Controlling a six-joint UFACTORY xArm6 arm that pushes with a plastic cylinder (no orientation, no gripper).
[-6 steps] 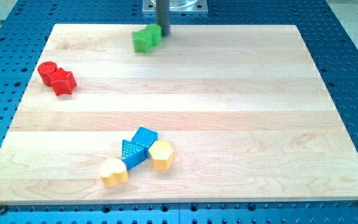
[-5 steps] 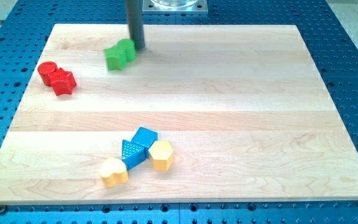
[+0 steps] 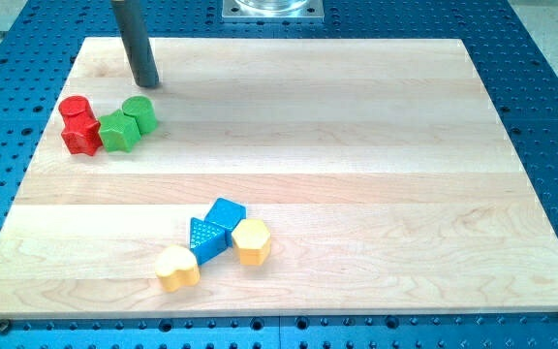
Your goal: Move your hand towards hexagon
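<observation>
The yellow hexagon point(image 3: 251, 241) lies near the view's bottom centre, touching a blue triangle point(image 3: 204, 237) and a blue cube point(image 3: 225, 213). A yellow heart-like block point(image 3: 176, 269) lies just to the lower left of them. My tip point(image 3: 146, 84) stands near the board's top left, far above the hexagon. It is just above the green blocks and apart from them. No gripper is fitted.
Two green blocks point(image 3: 128, 123) lie at the view's left, pressed against two red blocks point(image 3: 78, 124). The wooden board point(image 3: 356, 145) rests on a blue perforated table. A metal mount point(image 3: 271, 9) shows at the view's top.
My tip has moved left along the board's top. The green blocks were pushed left and down until they met the red blocks. The blue and yellow blocks have not moved.
</observation>
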